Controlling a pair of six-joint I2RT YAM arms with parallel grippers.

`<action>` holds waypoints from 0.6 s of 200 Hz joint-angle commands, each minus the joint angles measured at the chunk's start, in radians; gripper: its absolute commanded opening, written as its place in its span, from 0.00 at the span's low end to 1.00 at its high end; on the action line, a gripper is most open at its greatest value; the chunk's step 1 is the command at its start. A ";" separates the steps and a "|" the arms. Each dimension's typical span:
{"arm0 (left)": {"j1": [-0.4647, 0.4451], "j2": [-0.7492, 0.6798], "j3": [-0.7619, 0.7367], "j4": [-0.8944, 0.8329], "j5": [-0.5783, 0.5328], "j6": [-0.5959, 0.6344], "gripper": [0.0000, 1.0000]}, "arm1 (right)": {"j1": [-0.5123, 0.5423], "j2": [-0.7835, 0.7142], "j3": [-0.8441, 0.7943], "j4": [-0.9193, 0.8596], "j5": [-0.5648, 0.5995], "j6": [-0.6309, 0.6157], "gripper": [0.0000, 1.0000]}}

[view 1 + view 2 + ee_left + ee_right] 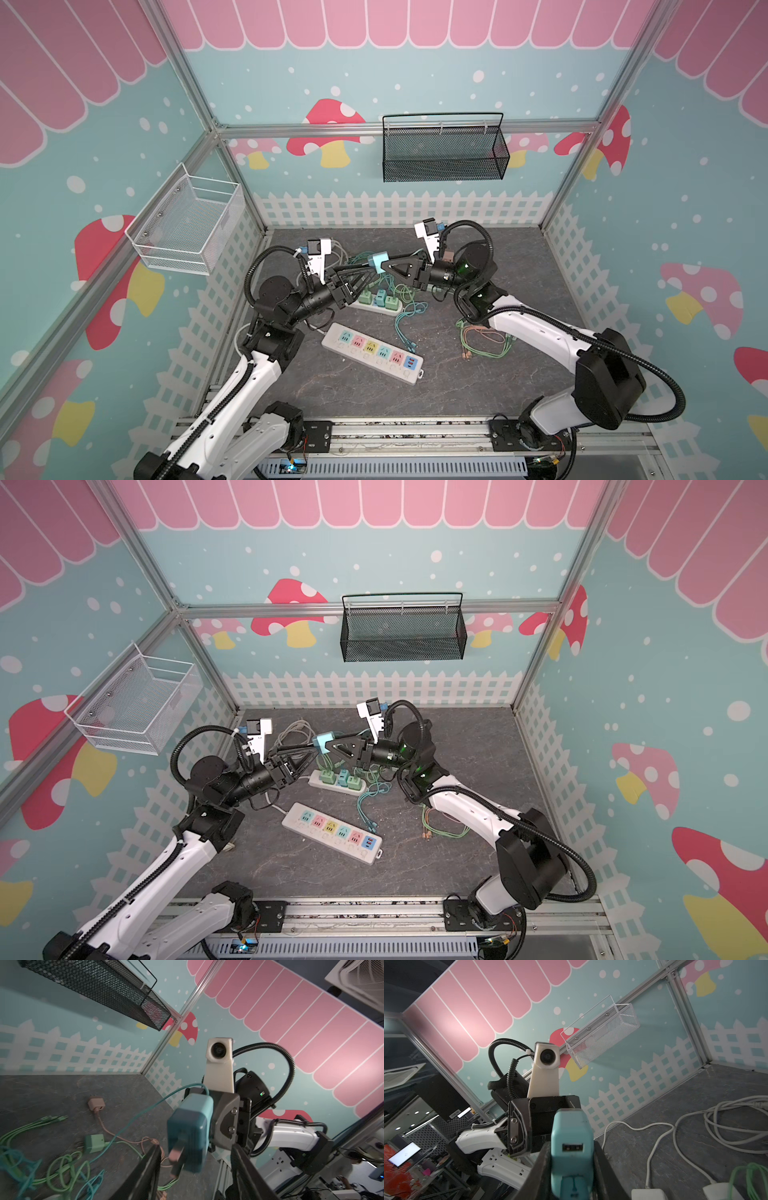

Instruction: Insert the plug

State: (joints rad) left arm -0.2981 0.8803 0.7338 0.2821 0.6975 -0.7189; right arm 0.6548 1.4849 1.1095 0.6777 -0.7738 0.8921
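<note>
Right hand (pixel 572 1144) pinches the blue plug (pixel 379 262), left hand (pixel 196 1147) spread open at its pronged end

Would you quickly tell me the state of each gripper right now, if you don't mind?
Left gripper: open, jaws apart either side of the blue plug.
Right gripper: shut on the blue plug.

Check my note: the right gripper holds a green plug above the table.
Wrong in colour. The right gripper holds a blue plug above the table, not a green one; the right wrist view shows it.
</note>
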 commanded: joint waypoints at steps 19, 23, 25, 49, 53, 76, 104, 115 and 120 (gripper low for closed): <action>0.039 -0.105 -0.001 -0.326 -0.132 0.080 0.57 | 0.001 -0.080 0.156 -0.349 0.076 -0.274 0.08; 0.042 -0.113 -0.002 -0.344 -0.145 0.079 0.57 | 0.000 -0.081 0.167 -0.366 0.080 -0.285 0.08; 0.043 -0.117 -0.002 -0.352 -0.152 0.079 0.57 | 0.001 -0.082 0.173 -0.374 0.080 -0.291 0.08; 0.057 -0.153 -0.004 -0.475 -0.252 0.079 0.57 | 0.002 -0.086 0.233 -0.478 0.112 -0.358 0.07; 0.059 -0.156 -0.002 -0.499 -0.272 0.080 0.57 | 0.001 -0.088 0.243 -0.495 0.119 -0.369 0.07; 0.072 -0.155 0.009 -0.636 -0.380 0.092 0.57 | 0.003 -0.094 0.292 -0.587 0.148 -0.428 0.06; 0.094 -0.144 0.008 -0.756 -0.488 0.087 0.57 | 0.016 -0.082 0.363 -0.717 0.190 -0.488 0.05; 0.103 -0.142 -0.001 -0.778 -0.506 0.083 0.57 | 0.030 -0.076 0.383 -0.754 0.202 -0.507 0.05; 0.109 -0.144 -0.006 -0.784 -0.512 0.081 0.57 | 0.037 -0.075 0.391 -0.765 0.206 -0.515 0.05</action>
State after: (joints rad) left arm -0.2111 0.7383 0.7338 -0.3676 0.3012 -0.6464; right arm 0.6624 1.4132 1.4338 0.0288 -0.6090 0.4686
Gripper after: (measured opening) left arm 0.574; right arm 0.281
